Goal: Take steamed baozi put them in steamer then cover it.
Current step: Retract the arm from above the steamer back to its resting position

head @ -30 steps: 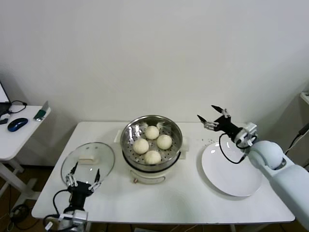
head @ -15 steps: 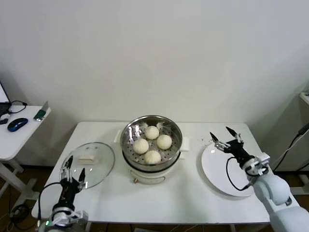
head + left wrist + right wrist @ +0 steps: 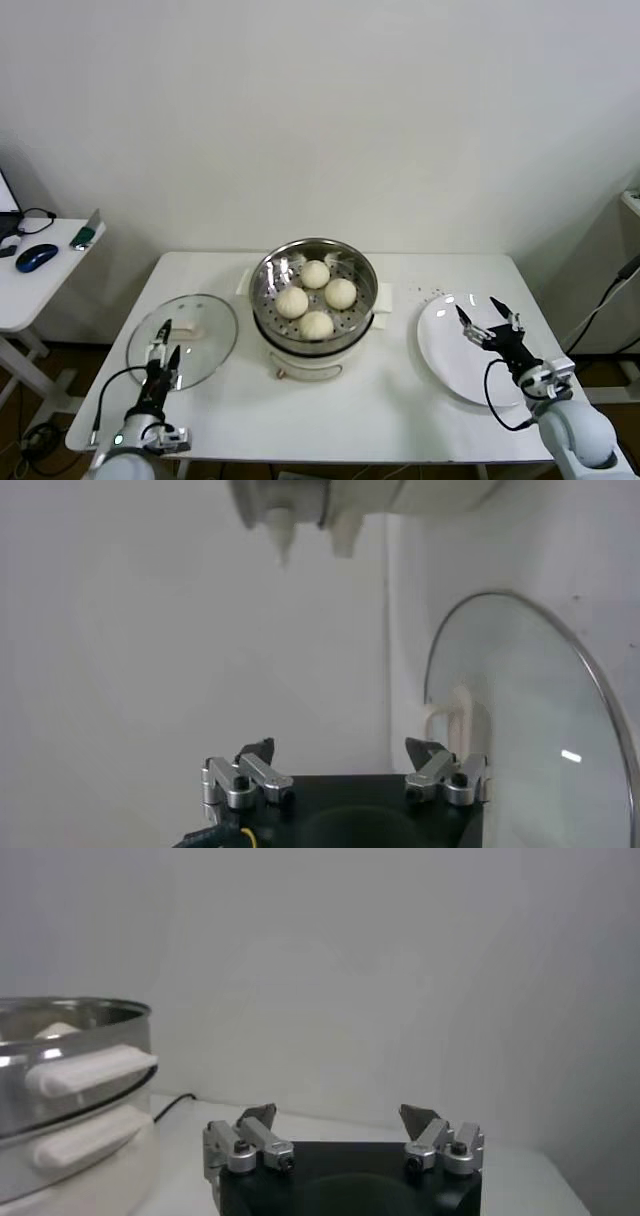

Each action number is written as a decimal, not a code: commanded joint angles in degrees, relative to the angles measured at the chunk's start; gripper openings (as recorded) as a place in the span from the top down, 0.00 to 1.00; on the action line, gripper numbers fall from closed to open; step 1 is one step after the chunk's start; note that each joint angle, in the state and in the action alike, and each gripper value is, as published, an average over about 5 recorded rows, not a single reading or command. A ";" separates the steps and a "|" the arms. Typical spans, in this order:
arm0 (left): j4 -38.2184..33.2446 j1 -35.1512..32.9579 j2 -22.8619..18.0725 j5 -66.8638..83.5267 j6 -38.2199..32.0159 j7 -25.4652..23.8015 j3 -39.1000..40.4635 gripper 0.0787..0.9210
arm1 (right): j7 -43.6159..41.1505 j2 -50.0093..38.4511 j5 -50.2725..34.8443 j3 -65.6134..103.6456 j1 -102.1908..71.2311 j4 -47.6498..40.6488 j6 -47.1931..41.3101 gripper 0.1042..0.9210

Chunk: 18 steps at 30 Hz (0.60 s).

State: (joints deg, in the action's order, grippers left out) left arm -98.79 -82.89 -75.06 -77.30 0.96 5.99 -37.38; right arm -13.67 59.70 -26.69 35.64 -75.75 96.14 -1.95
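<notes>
With its prongs spread empty, the left pincer [image 3: 163,352] could skid off the cover [image 3: 183,338]'s slick glass, missing the handle [image 3: 181,329].

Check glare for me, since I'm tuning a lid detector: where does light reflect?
Head view: the cover shows faint sheen; the steamer has bright highlights on its rim. Left wrist view: one small glint on the glass. Right wrist view: soft, even light on the steamer wall.

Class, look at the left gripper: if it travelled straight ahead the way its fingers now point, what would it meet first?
Most likely the wall: the open left gripper hangs over the glass lid's near edge, pointing past the cream handle. Its height above the glass is unclear.
</notes>
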 commanded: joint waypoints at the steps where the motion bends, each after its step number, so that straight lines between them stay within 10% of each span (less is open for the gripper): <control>1: 14.44 10.36 0.61 -4.63 -2.25 1.36 0.61 0.12 | -0.50 2.67 3.69 1.94 -3.25 -0.40 0.36 0.12; 18: 23.86 18.58 1.52 -6.60 -2.73 3.53 1.69 0.12 | -2.36 4.04 7.25 1.82 -4.72 0.46 0.36 0.12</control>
State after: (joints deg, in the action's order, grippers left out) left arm -81.36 -69.49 -73.83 -82.55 -1.44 8.71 -36.05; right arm -15.41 62.89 -21.30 37.21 -79.63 96.47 -1.61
